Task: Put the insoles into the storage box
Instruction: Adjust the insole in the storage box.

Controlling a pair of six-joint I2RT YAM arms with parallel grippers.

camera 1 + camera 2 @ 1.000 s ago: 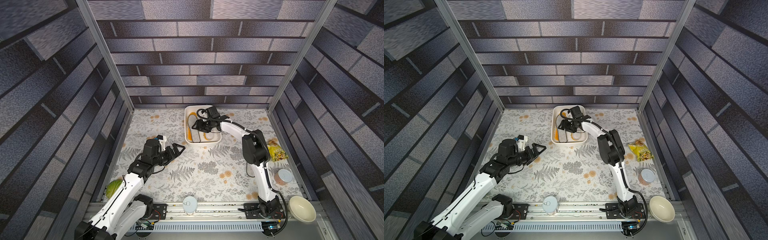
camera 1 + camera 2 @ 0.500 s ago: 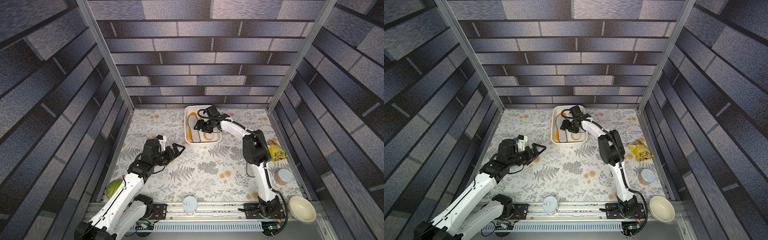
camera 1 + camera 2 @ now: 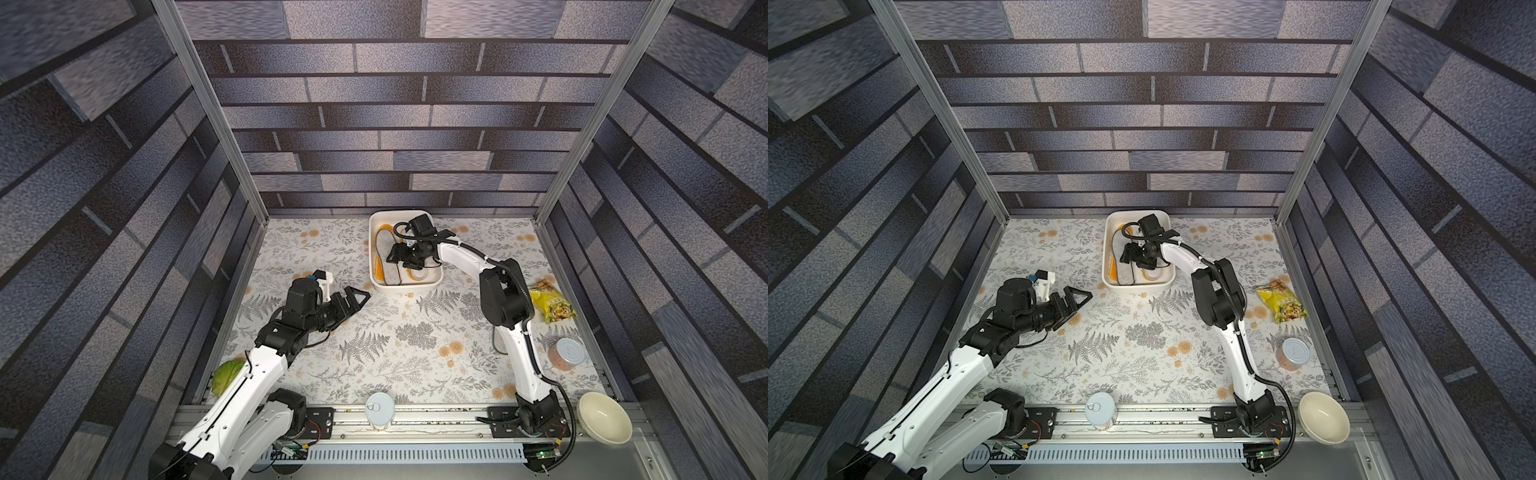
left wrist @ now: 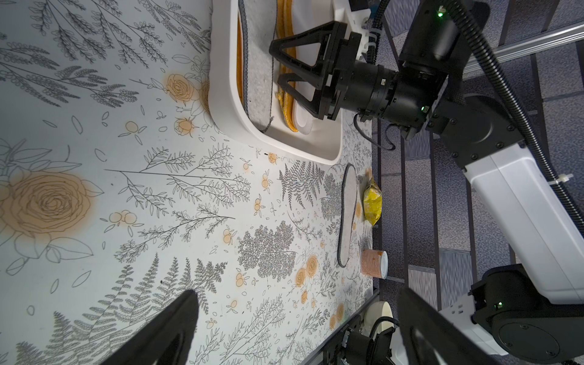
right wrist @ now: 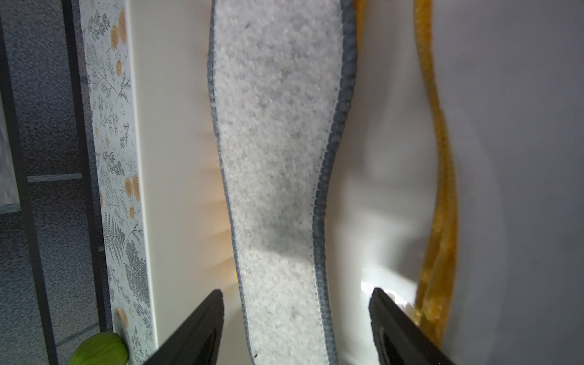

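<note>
The white storage box stands at the back middle of the table, seen in both top views. Inside it a grey felt insole lies flat along one wall, beside orange insoles standing on edge and a white insole. My right gripper hangs open over the grey insole's middle, its fingers clear of both edges. A second grey insole lies on the table by the snack bag; my right arm hides it in both top views. My left gripper is wide open and empty, left of the box.
A yellow snack bag and a tin can sit along the right wall. A cream bowl is at the front right corner, another can at the front rail, a green cabbage at the front left.
The right gripper's jaws have widened over the box, and it has shifted slightly along the box. The left arm has not moved.
</note>
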